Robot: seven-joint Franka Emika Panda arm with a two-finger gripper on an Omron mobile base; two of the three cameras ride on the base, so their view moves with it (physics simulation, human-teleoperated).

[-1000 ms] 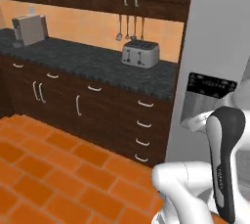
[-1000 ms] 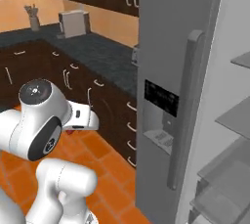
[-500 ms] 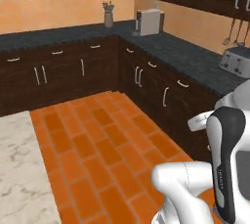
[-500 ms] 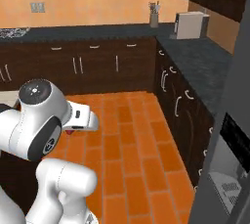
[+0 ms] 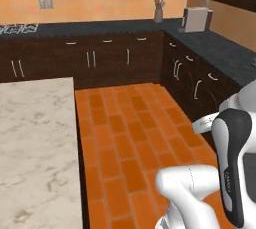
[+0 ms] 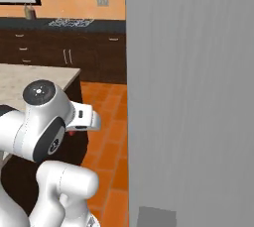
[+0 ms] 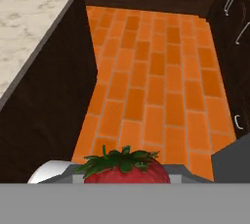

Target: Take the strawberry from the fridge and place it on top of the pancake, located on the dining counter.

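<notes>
- Already the small bright red strawberry with its green leafy cap (image 7: 126, 168) is out of the fridge: the hand view shows it pinched in the two-finger gripper (image 7: 126, 178), jaws pressed close against its sides.
- Left to do, I judge: carry it over to the beige marbled stone dining counter (image 5: 35, 148) and set it on the pancake, which I cannot spot from here.
- From the left base view you get the counter's broad pale top and the orange brick floor (image 5: 130, 138).
- Looking from the right base view, a tall light-grey fridge panel (image 6: 191, 97) blocks that side, and a speck of red peeks under the white arm's wrist.
</notes>
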